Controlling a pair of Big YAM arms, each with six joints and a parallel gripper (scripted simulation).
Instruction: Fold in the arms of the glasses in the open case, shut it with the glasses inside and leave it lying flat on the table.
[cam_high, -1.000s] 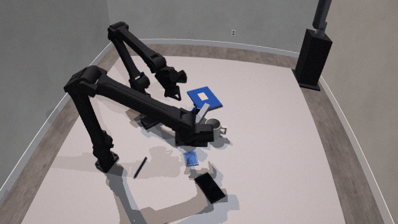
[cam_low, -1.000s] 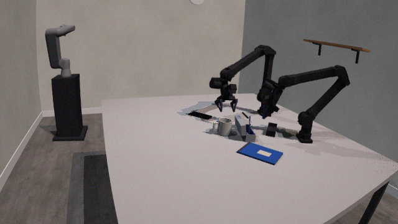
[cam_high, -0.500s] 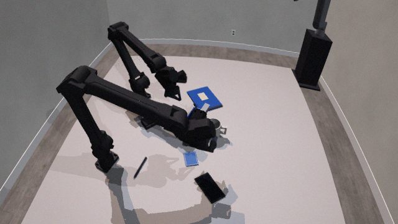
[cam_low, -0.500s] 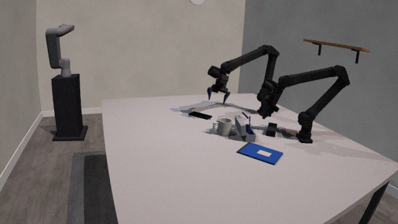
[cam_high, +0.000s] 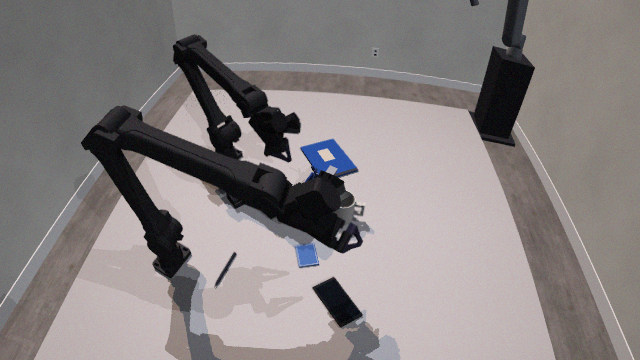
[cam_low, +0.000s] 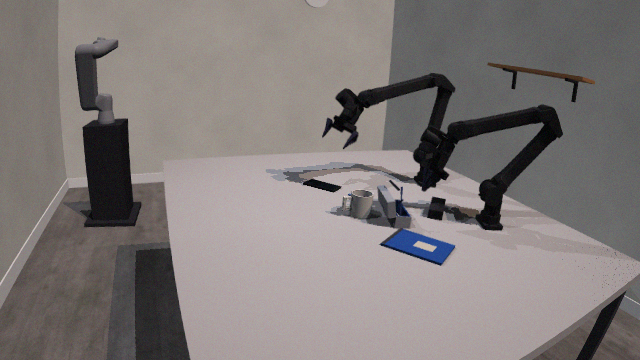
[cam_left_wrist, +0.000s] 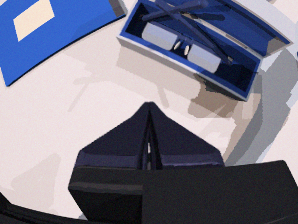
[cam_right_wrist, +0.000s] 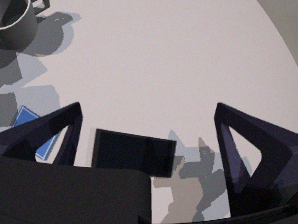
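Phone (cam_high: 337, 301) (cam_low: 322, 185) (cam_right_wrist: 135, 152): flat on surface (cam_high: 425, 200) (cam_low: 275, 275) (cam_left_wrist: 50, 110) (cam_right_wrist: 150, 60)
R tool (cam_high: 352, 240) (cam_low: 334, 141) (cam_right_wrist: 149, 104): released, above surf.
Mug (cam_high: 345, 215) (cam_low: 361, 205) (cam_right_wrist: 17, 30): upright, nr case
Case (cam_high: 331, 170) (cam_low: 400, 221) (cam_left_wrist: 175, 65): open, on surf.
Glasses (cam_low: 401, 194) (cam_left_wrist: 160, 36): in case, arms unfolded
L tool (cam_high: 289, 159) (cam_low: 426, 188) (cam_left_wrist: 149, 103): clenched, nothing btwn

ok so in the top view the black right arm (cam_high: 200, 161) (cam_low: 405, 90) (cam_right_wrist: 75, 192) blocks most of the open grey case with blue lining (cam_high: 311, 177) (cam_low: 402, 220) (cam_left_wrist: 175, 67), plus part of the pale grey ceramic mug (cam_high: 346, 201) (cam_low: 361, 206) (cam_right_wrist: 17, 32). Exterior's no better: the raised lid hides the lenses of the dark-framed glasses (cam_low: 401, 194) (cam_left_wrist: 160, 36). Left wrist crops the lid and the flat blue notebook (cam_high: 342, 161) (cam_low: 432, 253) (cam_left_wrist: 65, 37). Right wrist chops the mug at the corner, and the arm hides part of the flat black rectangular device (cam_high: 337, 301) (cam_low: 321, 185) (cam_right_wrist: 132, 152). Lens edges look kinda blurry too.
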